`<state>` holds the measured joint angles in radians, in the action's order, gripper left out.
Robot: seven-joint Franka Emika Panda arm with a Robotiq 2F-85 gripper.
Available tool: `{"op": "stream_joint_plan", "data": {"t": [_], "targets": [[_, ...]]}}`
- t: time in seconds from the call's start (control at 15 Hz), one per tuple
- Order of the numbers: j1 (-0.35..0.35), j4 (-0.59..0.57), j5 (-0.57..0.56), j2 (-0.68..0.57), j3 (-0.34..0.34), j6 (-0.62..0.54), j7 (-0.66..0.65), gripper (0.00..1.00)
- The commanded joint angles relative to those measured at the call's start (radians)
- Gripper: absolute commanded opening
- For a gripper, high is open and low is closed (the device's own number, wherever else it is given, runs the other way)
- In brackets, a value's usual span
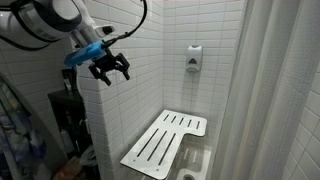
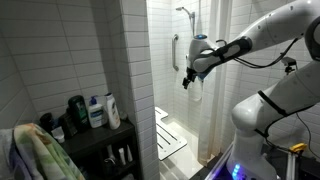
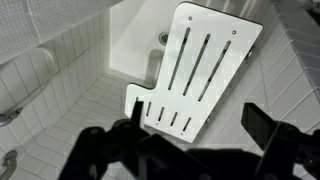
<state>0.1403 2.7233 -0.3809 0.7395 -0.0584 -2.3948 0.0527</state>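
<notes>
My gripper (image 1: pixel 108 68) hangs in the air inside a white-tiled shower stall, open and empty, fingers pointing down. It also shows in an exterior view (image 2: pixel 188 78) and in the wrist view (image 3: pixel 195 125), where its two dark fingers are spread wide apart. Well below it is a white slotted fold-down shower seat (image 1: pixel 163 142), seen also in the wrist view (image 3: pixel 200 65) and in an exterior view (image 2: pixel 166 132). The gripper touches nothing.
A soap dispenser (image 1: pixel 193 58) is on the back wall. A white curtain (image 1: pixel 275 90) hangs at the side. A floor drain (image 3: pixel 165 37) lies beyond the seat. A grab bar (image 2: pixel 174 48) and shower head (image 2: pixel 184 11) are on the wall. Bottles (image 2: pixel 97 111) stand on a dark shelf outside.
</notes>
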Motion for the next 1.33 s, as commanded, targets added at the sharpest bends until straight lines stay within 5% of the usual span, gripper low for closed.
{"op": "stream_joint_plan", "data": {"t": [0.0, 0.8, 1.27], "targets": [[-0.069, 0.02, 0.022, 0.036, 0.06, 0.055, 0.039, 1.0], [-0.171, 0.02, 0.017, 0.045, 0.125, 0.11, 0.047, 1.0], [-0.309, 0.042, 0.107, 0.148, 0.126, 0.289, 0.141, 1.0]]}}
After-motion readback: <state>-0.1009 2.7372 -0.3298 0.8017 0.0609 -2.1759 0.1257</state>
